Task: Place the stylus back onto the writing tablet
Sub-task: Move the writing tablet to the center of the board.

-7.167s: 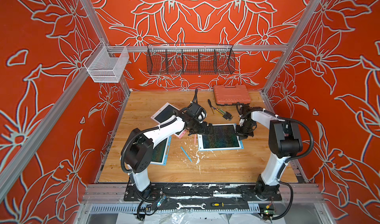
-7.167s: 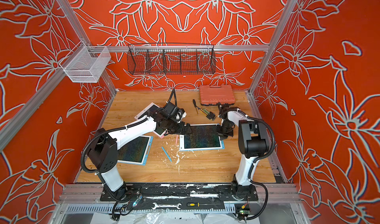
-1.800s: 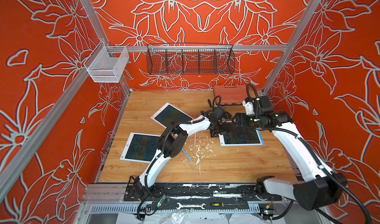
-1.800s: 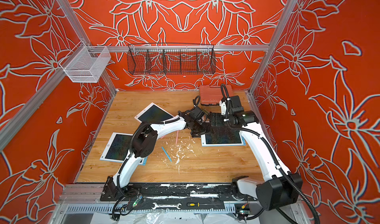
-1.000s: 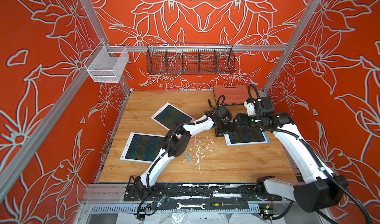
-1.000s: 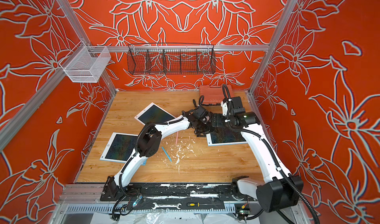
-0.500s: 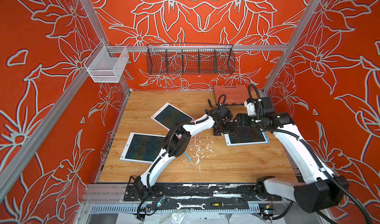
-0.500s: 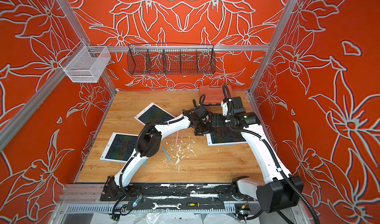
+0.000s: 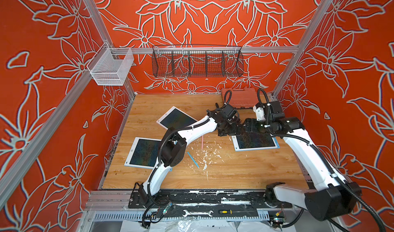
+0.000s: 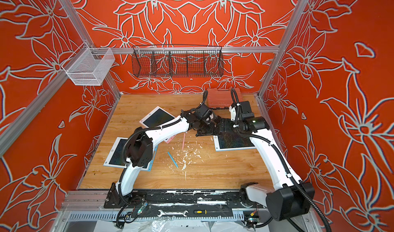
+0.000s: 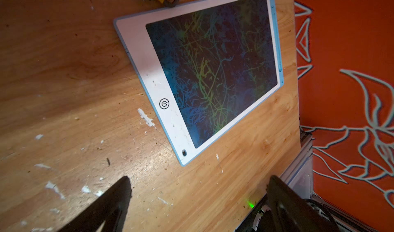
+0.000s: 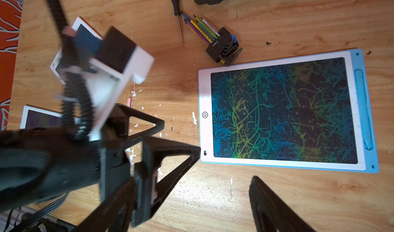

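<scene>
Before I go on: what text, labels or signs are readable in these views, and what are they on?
No words or numbers are legible.
Circular power-style icon, no letters: on the white bezel of the blue writing tablet.
Print along the coloured hex keys: too small and blurred.
Round marks on the bezels of the other two tablets in a top view: too small.

Bright, even top views; dimmer wrist views, blurred near foreground

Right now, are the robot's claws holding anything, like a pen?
Nothing is held. The left gripper and right gripper are both open and empty, and the blue stylus already sits in the blue tablet.
</scene>
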Controlling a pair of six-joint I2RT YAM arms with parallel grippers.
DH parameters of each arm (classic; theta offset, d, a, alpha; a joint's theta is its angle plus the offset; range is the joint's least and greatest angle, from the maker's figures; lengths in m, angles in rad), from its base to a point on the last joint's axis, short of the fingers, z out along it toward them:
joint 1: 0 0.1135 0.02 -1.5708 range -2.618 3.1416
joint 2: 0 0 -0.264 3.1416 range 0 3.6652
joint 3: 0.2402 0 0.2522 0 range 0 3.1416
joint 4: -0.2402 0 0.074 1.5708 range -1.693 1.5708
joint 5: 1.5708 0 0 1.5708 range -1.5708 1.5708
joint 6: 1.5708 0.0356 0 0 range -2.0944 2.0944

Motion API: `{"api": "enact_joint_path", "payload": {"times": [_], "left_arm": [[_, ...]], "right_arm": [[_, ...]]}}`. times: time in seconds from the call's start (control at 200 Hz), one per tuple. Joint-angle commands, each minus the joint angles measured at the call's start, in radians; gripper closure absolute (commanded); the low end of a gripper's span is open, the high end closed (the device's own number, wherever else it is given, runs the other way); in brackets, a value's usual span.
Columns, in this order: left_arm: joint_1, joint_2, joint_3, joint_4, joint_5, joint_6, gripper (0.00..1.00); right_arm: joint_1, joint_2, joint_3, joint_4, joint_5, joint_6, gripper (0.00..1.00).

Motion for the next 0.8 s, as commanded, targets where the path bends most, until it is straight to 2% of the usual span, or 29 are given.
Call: {"api": "enact_joint_path", "payload": {"times": [0.0, 0.18, 0.395, 0.796], "left_arm": [[0.000, -0.079, -0.059, -0.050, -0.064, 0.030, 0.03], [0.043, -0.202, -0.206, -0.063, -0.073, 0.021, 0.03], [0.144, -0.335, -0.356, -0.072, -0.056, 0.033, 0.03], [0.391, -0.395, -0.402, -0.122, 0.061, 0.167, 0.03]], "right_arm": [[-0.004, -0.011, -0.017, -0.003, -0.016, 0.040, 0.15], [-0.005, -0.004, -0.049, 0.006, -0.016, 0.088, 0.15], [-0.002, 0.016, -0.090, 0.036, -0.032, 0.146, 0.16], [0.048, 0.108, -0.085, 0.089, 0.012, 0.305, 0.17]]}}
